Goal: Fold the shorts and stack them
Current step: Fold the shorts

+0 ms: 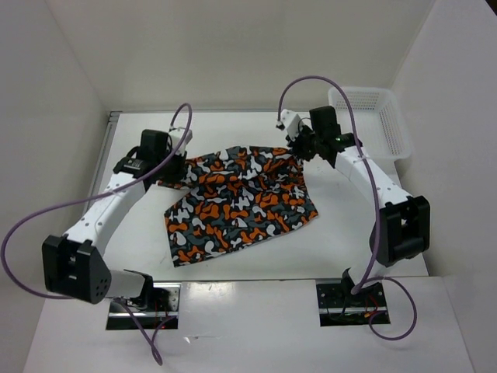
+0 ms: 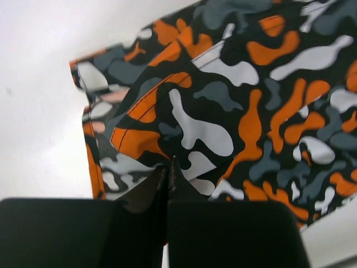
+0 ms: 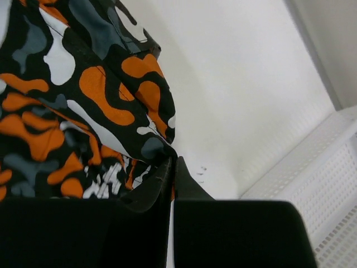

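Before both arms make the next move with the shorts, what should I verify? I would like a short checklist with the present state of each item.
1. Left end effector shut on a corner of the shorts: ok.
2. Right end effector shut on the opposite far corner: ok.
3. Cloth flat at both grips: not ok, it bunches there.
4. Number of layers pinched: cannot tell.
5. Basket apart from the shorts: ok.
6. Bare table in front of the shorts: ok.
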